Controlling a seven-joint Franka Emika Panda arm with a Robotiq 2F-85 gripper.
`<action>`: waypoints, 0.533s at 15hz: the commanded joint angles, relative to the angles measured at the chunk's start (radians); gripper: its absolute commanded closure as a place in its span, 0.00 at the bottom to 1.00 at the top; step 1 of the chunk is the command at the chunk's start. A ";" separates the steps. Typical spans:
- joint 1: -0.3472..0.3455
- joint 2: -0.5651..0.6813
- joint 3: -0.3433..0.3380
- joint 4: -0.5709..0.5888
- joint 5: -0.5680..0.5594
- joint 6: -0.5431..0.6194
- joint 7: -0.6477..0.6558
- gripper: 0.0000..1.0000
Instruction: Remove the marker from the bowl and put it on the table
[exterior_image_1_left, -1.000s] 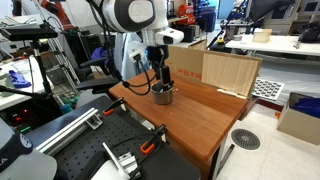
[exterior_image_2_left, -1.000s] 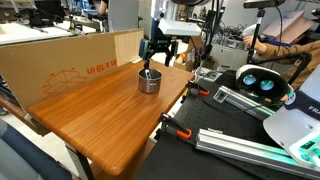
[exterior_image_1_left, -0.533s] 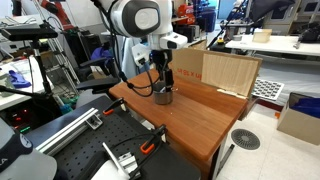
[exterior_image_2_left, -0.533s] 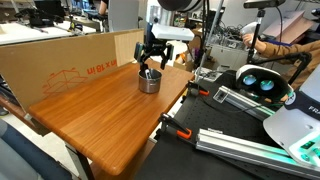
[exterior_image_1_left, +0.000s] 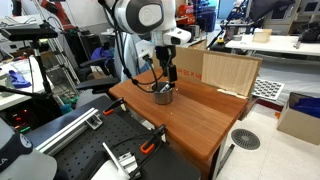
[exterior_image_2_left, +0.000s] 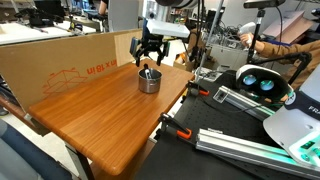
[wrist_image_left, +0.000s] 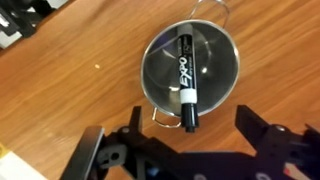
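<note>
- Since a second ago the gripper (exterior_image_2_left: 148, 60) has moved a little sideways. In both exterior views it has kept its height, and now it hangs just above the bowl.
- Nothing has come along with it. In the wrist view the marker (wrist_image_left: 185, 75) lies inside the bowl (wrist_image_left: 150, 70), stretched from the far wall to the near rim. Its black near end pokes just past that rim.
- The bowl has not shifted. It stands upright on the worktop (exterior_image_2_left: 100, 120), toward the end nearest the cardboard box (exterior_image_2_left: 60, 60).
- The gripper (wrist_image_left: 175, 140) is released and empty. The wrist view shows its fingers (wrist_image_left: 92, 145) spread well apart, one on each side of the bowl, touching neither bowl nor marker.
- The marker's length runs across the line between the two fingers, so closing them would squeeze the barrel side to side. That looks like a usable alignment.
- For the task, I judge that the removal has not really begun: the marker is still in the bowl and the placing on the worktop is still to do. The small sideways shift reads more like a re-aim than a lift.
- The next move probably calls for a straight descent until the fingers straddle the barrel inside the walls, then a firm close.
- The risks are a finger catching the rim and pushing or tipping the bowl, and the round barrel rolling aside.
</note>
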 joint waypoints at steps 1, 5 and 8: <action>0.024 0.024 -0.032 0.020 0.023 0.022 0.008 0.00; 0.025 0.041 -0.043 0.030 0.022 0.021 0.006 0.04; 0.026 0.051 -0.039 0.035 0.028 0.023 -0.002 0.31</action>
